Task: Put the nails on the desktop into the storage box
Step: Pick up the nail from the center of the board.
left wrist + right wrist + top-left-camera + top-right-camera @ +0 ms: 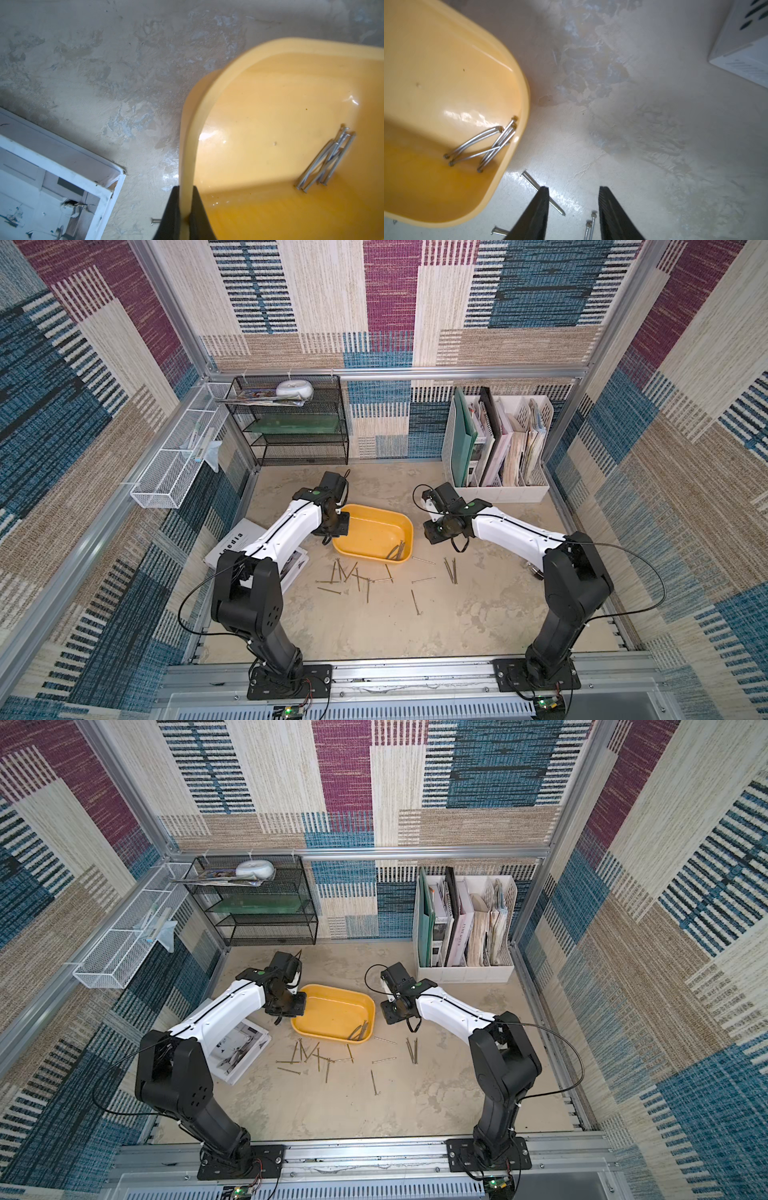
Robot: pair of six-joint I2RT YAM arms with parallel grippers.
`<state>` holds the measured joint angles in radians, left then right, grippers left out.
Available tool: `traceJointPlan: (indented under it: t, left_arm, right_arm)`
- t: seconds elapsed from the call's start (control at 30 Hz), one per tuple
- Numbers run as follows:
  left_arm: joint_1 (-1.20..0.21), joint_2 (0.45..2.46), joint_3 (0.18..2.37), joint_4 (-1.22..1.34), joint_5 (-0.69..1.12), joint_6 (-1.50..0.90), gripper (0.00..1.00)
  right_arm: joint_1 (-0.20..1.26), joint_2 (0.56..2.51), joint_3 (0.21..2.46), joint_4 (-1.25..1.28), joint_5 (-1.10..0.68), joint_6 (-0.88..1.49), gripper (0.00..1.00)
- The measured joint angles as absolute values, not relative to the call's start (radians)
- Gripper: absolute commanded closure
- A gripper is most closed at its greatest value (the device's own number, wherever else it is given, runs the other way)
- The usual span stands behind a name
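Observation:
The yellow storage box (pixel 370 531) (pixel 332 1011) sits mid-desktop with several nails (pixel 397 551) (pixel 483 143) piled in its near right corner. My left gripper (pixel 185 188) (pixel 338 526) is shut on the box's left rim (pixel 187 135). My right gripper (pixel 573 188) (pixel 432 533) hangs open and empty just right of the box, above the desktop (pixel 478 614). One loose nail (pixel 531 181) lies partly under its finger, and two nail heads (pixel 591 220) show between the fingers. Several more nails (pixel 349 572) (pixel 311 1054) are scattered in front of the box.
A thick white book or box with a printed cover lies under the left arm. A white file organiser (pixel 498 443) (pixel 747 52) stands at the back right, a black mesh shelf (pixel 291 423) at the back left, and a white mesh basket (pixel 178 460) hangs on the left wall.

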<state>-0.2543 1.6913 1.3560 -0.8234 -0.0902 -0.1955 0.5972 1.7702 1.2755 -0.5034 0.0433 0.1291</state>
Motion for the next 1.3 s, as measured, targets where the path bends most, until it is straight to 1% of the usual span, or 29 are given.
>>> traceJointPlan:
  t: [0.17, 0.3, 0.43, 0.53, 0.7, 0.87, 1.0, 1.13, 1.3]
  left_arm:
    - [-0.216, 1.691, 1.356, -0.825, -0.105, -0.190, 1.00]
    - [-0.189, 1.691, 1.356, -0.826, -0.105, -0.190, 1.00]
    - [-0.176, 1.691, 1.361, -0.831, -0.105, -0.190, 1.00]
    - [-0.175, 1.691, 1.361, -0.832, -0.104, -0.190, 1.00]
    - [-0.170, 1.691, 1.361, -0.832, -0.088, -0.190, 1.00]
    - [-0.170, 1.691, 1.361, -0.832, -0.079, -0.190, 1.00]
    - [-0.170, 1.691, 1.361, -0.832, -0.079, -0.190, 1.00]
    - [-0.170, 1.691, 1.361, -0.832, -0.079, -0.190, 1.00]
    - [-0.169, 1.691, 1.361, -0.832, -0.079, -0.190, 1.00]
  right_arm:
    - [0.603, 1.765, 1.227, -0.485, -0.031, 0.012, 0.52]
    - [0.641, 1.765, 1.190, -0.462, -0.088, -0.056, 0.51]
    - [0.683, 1.762, 1.150, -0.448, -0.113, -0.105, 0.51]
    - [0.700, 1.724, 1.106, -0.437, -0.129, -0.123, 0.51]
    - [0.715, 1.615, 1.028, -0.411, -0.125, -0.126, 0.51]
    - [0.747, 1.556, 0.968, -0.410, -0.134, -0.148, 0.51]
    - [0.767, 1.571, 0.947, -0.421, -0.126, -0.177, 0.50]
    - [0.770, 1.595, 0.944, -0.419, -0.078, -0.214, 0.50]
    - [0.778, 1.637, 0.972, -0.418, -0.049, -0.277, 0.50]
